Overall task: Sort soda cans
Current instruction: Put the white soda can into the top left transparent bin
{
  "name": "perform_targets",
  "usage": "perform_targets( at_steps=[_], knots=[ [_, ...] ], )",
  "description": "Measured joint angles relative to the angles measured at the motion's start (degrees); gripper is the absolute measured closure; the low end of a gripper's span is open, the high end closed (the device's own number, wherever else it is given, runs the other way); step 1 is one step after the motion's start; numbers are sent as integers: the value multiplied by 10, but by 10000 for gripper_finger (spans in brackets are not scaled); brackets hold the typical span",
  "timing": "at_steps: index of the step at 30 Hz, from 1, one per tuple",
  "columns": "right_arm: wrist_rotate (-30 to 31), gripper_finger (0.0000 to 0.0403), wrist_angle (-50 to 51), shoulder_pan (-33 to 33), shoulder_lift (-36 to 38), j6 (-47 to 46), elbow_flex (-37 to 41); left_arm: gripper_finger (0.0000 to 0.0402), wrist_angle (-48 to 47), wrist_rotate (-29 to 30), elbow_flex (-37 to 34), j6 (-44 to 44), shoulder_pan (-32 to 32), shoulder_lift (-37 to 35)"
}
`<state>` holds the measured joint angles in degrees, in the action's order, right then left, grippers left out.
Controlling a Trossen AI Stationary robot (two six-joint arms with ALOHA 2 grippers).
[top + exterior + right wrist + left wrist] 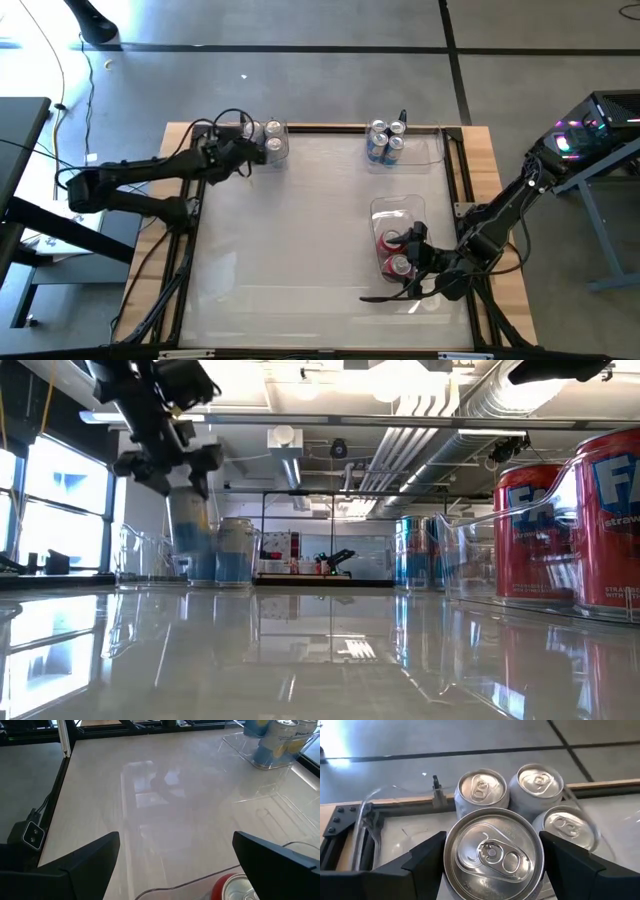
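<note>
A silver soda can hangs in the air, slightly tilted, between the fingers of my left gripper, which is shut on it at the table's far left. Right behind it, three more silver cans stand in a clear bin. In the low view the held can shows blurred under the gripper. My right gripper hangs open near the table's right edge, beside red cans in a clear bin; nothing is between its fingers. My left gripper pinches the silver can between its two fingers, one on each side of the can's wall just under the top rim. The fingers slant down at it from the table's left. The can is slightly tilted; its base is off the table.
Blue cans stand in a third clear bin at the far right. A wooden frame borders the table. The middle of the table holds nothing.
</note>
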<state>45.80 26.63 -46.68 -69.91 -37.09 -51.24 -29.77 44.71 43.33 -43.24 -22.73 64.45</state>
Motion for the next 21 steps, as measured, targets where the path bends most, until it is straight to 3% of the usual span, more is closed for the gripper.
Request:
perform_targets(
  at_steps=[12, 21],
  knots=[
    [4, 18, -1, 0, 0, -4, 0, 103, 39, -52, 1, 12, -41, 106],
    [4, 18, -1, 0, 0, -4, 0, 65, 48, -87, 2, 76, -63, 107]
  ],
)
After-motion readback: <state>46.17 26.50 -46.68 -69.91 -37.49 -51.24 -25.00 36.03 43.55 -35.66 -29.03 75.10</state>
